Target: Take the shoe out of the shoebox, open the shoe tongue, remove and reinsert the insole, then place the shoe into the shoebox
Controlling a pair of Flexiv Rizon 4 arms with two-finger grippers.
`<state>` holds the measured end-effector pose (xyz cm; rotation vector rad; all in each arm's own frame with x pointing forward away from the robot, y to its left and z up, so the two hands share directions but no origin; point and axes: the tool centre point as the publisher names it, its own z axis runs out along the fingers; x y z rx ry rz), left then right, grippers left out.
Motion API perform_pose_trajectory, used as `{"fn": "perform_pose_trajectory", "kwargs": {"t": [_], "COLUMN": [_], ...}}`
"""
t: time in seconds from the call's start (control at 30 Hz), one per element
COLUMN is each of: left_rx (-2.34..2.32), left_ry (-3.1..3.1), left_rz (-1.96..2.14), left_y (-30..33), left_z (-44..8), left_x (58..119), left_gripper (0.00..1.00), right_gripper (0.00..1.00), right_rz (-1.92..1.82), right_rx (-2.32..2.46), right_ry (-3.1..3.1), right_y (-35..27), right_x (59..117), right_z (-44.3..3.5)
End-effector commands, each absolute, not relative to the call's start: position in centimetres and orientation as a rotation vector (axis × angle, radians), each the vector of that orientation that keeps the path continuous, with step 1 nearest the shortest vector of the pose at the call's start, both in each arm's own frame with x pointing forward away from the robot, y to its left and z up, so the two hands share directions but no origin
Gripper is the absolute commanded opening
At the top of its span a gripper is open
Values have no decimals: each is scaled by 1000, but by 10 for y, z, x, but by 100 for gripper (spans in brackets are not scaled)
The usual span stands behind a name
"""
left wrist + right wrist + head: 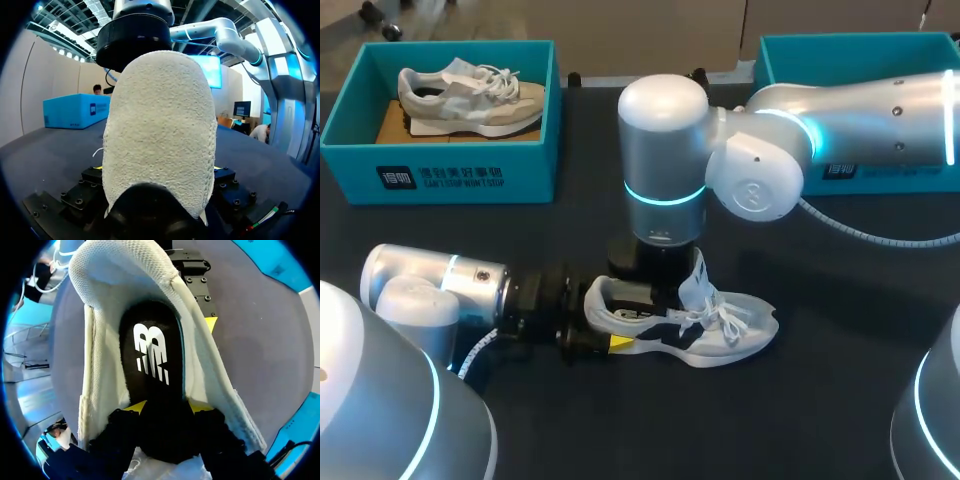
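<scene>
On the dark table (840, 400), the shoe (740, 325) is laid heel at 9 and toe at 3 o'clock, its heel clamped by the left gripper (616, 330), the insole (152, 350) beneath the part-open right gripper (169, 407).

Light: bright, even, from overhead | Glare: soft highlights on the glossy silver arm housing (660, 110), its cyan light ring (665, 197) glowing | Shadows: faint on the matte black table (840, 400); black foam insole (152, 365) dim inside the white knit shoe (95, 365)

Left tool (615, 326) clamped, right tool (169, 407) part open
</scene>
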<state>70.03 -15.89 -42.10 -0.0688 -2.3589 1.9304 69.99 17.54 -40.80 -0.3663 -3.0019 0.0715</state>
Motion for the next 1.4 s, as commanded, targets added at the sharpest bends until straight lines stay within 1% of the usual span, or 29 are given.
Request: {"fn": "perform_pose_trajectory", "kwargs": {"t": [0.03, 0.47, 0.77, 0.93, 0.97, 1.0, 1.03, 1.3, 1.4], "left_rx": [-64, -64, -64, -64, -64, -64, -64, -64, -64], "left_ry": [-2362, -2362, -2362, -2362, -2362, -2362, -2362, -2362, -2362], "left_rz": [1932, 1932, 1932, 1932, 1932, 1932, 1932, 1932, 1932], "left_y": [-158, -158, -158, -158, -158, -158, -158, -158, -158], "left_z": [-427, -427, -427, -427, -427, -427, -427, -427, -427], "left_x": [703, 703, 703, 703, 703, 703, 703, 703, 703], "left_gripper": [0, 0, 0, 0, 0, 0, 0, 0, 0], "right_gripper": [46, 46, 44, 32, 22, 15, 0, 0, 0], "right_rz": [68, 30, 7, -6, -5, -6, -4, 5, -32], "right_rx": [-376, -369, -361, -378, -382, -385, -392, -394, -422], "right_ry": [-3016, -3094, -3042, -3019, -3016, -3014, -3011, -3059, -3084], "right_y": [179, 183, 183, 183, 184, 184, 184, 184, 181], "right_x": [677, 673, 680, 678, 677, 676, 674, 661, 658], "right_z": [-419, -409, -422, -426, -427, -426, -426, -406, -391]}}
